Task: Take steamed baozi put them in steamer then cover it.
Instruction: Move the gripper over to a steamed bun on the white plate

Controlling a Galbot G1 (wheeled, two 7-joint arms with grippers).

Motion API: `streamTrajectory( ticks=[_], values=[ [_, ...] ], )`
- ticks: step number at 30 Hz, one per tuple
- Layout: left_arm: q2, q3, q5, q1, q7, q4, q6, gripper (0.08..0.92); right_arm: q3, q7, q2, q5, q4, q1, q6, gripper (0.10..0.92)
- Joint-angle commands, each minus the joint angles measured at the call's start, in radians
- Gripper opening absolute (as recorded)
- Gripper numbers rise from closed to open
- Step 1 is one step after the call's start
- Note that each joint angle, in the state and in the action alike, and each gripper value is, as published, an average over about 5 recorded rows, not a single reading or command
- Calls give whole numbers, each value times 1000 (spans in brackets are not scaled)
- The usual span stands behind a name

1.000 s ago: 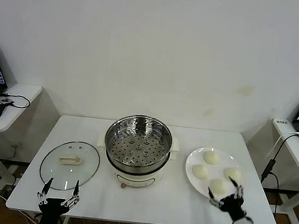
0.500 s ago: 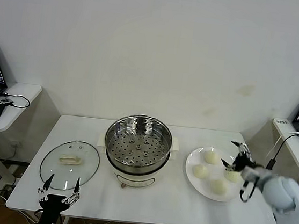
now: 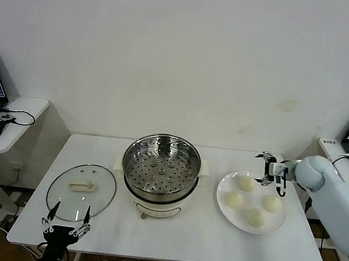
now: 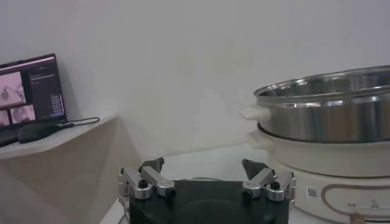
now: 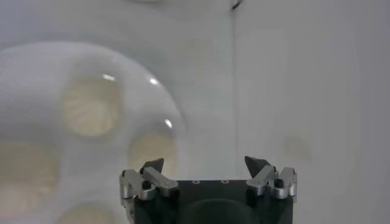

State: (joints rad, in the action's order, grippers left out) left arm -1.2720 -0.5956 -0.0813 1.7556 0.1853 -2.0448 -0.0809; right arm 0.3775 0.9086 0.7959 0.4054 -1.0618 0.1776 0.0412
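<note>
Right now I'm holding the right gripper [image 3: 273,170] above the far edge of the white plate [image 3: 224,199], fingers spread apart and carrying nothing. Four steamed baozi [image 3: 234,200] are sitting on that plate, right of the steamer [image 3: 161,167], which is standing uncovered at the middle of the worktop [image 3: 207,235]. Its cover [image 3: 82,192] is lying flat on the worktop to the steamer's left. I'm keeping the left gripper [image 3: 62,226] parked at the worktop's near edge beside the cover, fingers apart, empty.
</note>
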Motion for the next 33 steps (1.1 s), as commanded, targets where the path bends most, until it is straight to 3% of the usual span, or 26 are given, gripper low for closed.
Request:
streamTrajectory(
  ticks=[1, 21, 33],
  values=[
    [4, -6, 0, -1, -1, 2, 1, 823, 169, 103, 87, 27, 206, -155, 48, 823],
    [9, -17, -1, 4, -1, -1, -6, 823, 124, 82, 218, 83, 335, -105, 55, 819],
    [6, -19, -1, 10, 0, -4, -13, 823, 111, 79, 238, 109, 366, -108, 47, 710]
  ],
)
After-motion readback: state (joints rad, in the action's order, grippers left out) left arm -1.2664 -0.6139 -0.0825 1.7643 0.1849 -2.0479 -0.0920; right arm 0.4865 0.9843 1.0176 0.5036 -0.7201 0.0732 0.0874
